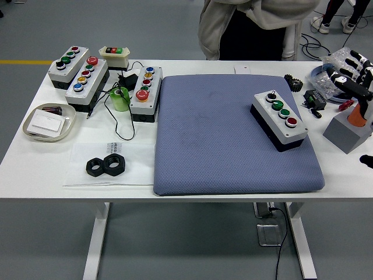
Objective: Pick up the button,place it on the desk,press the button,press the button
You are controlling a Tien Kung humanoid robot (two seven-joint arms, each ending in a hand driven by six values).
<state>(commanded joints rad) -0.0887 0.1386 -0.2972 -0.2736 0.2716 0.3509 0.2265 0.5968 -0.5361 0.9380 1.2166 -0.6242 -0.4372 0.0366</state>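
Observation:
A grey button box (279, 119) with a black knob, two green buttons and a red button lies on the right part of the blue mat (221, 140), apart from any hand. My right hand (353, 74) is at the picture's right edge, above the table's right end, with fingers spread and holding nothing. It is well to the right of the box. My left hand is out of view. A person (256, 26) stands at the far side with no hand over the table.
Three other button boxes (87, 81) and a small switch box (114, 54) stand at the back left. A green tape roll (120, 99), a tray (49, 122), two black nuts (106, 165), a grey block with an orange part (349, 128) and plastic bags (332, 79) lie around.

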